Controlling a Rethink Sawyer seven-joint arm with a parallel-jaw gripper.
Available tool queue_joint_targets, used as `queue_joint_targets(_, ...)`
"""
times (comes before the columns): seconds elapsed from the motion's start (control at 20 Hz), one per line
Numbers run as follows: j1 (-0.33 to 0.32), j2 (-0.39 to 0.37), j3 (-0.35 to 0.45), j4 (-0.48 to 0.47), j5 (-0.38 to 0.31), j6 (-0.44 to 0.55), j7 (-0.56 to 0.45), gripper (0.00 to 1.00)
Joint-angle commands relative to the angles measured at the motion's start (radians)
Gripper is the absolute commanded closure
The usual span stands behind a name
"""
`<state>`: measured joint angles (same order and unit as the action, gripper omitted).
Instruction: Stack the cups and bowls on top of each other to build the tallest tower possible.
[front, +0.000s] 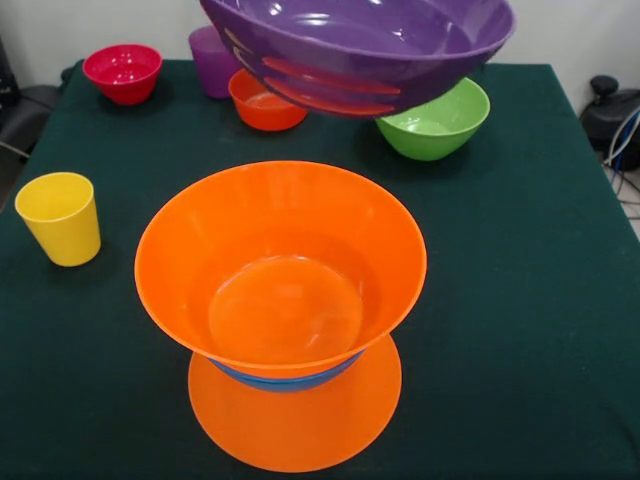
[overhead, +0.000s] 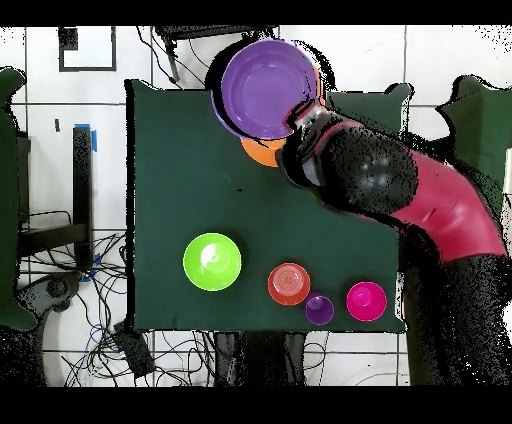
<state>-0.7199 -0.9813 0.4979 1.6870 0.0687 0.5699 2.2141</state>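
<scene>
The wide purple bowl (front: 380, 40) hangs tilted in the air above and behind the tower. My gripper (overhead: 305, 120) holds it by the rim; in the overhead view the bowl (overhead: 265, 88) covers most of the tower. The tower (front: 285, 270) is a large orange bowl standing upright on a blue bowl (front: 285, 380), which sits on a wide orange base (front: 295, 425). The yellow cup (front: 60, 217) stands at the left. The purple cup (front: 212, 60) stands at the back. The front view does not show the gripper.
A pink-red bowl (front: 122, 72), an orange-red bowl (front: 265, 100) and a green bowl (front: 435, 120) stand along the far side of the dark green table (front: 520, 300). The arm (overhead: 400, 190) reaches across the table's corner. No teal bowl shows.
</scene>
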Motion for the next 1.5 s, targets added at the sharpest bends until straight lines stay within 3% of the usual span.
queue_joint_targets(0.05,0.055,0.161,0.000,-0.136,-0.028,0.041,-0.003,1.00)
queue_joint_targets(0.2,0.080,0.210,-0.029,-0.185,-0.060,0.030,-0.001,1.00)
queue_joint_targets(0.6,0.093,0.251,-0.065,-0.212,-0.096,0.001,0.000,1.00)
queue_joint_targets(1.5,0.024,0.335,-0.006,-0.196,-0.143,-0.095,-0.043,1.00)
